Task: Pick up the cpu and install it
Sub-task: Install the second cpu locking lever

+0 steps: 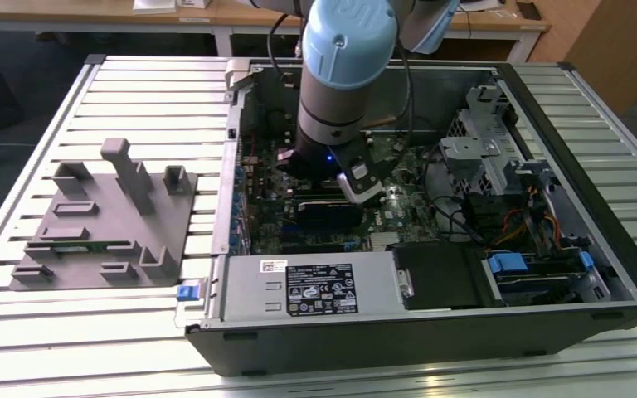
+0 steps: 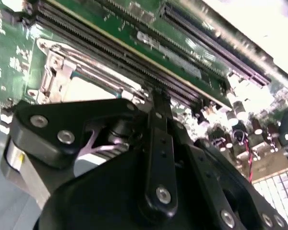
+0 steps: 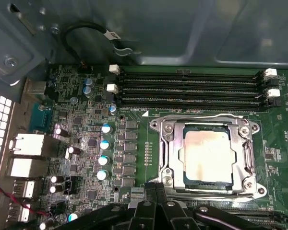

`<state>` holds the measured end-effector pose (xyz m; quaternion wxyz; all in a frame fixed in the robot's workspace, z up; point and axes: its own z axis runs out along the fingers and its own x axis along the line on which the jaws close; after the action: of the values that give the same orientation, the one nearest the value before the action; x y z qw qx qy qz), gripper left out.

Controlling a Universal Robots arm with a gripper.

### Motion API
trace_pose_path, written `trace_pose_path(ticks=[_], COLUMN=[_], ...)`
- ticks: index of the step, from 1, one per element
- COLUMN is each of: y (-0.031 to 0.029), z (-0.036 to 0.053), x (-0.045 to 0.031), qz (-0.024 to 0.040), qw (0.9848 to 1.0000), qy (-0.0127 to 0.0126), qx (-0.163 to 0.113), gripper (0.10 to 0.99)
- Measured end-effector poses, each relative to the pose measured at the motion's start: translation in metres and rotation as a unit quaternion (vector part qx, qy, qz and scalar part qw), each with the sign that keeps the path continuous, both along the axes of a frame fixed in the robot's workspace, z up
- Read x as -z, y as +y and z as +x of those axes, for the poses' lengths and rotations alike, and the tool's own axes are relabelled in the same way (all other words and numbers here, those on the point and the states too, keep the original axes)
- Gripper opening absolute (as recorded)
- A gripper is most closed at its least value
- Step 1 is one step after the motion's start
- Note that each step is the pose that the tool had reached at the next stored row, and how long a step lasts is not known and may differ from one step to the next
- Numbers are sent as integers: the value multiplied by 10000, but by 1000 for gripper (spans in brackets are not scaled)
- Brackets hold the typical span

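Observation:
The cpu [image 3: 204,157], a silvery square chip, lies flat inside the metal frame of the motherboard socket [image 3: 165,143]; its pale top also shows in the second wrist view [image 2: 89,90]. My gripper [image 3: 156,188] hovers just beside the socket's edge, apart from the chip, fingers together with nothing between them. In the exterior view the gripper [image 1: 354,184] reaches down into the open computer case [image 1: 584,274] over the motherboard, and the arm hides the socket there.
Black memory slots [image 3: 192,86] run alongside the socket. A grey plastic fixture [image 1: 97,224] with upright blocks stands on the slatted table at the exterior view's left. The power supply [image 1: 308,286], drive cage [image 1: 484,141] and cables [image 1: 517,224] crowd the case.

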<state>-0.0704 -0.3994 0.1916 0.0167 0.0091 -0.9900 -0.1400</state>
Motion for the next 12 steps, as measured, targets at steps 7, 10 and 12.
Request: trace_pose_path(ticks=[7,10,12], y=[37,55,57], z=[-20,-27,-29], x=[10,16,17], qz=[1,1,2], qw=[10000,10000,10000], qy=[1,1,1], qx=[0,0,-1], gripper=[106,106,106])
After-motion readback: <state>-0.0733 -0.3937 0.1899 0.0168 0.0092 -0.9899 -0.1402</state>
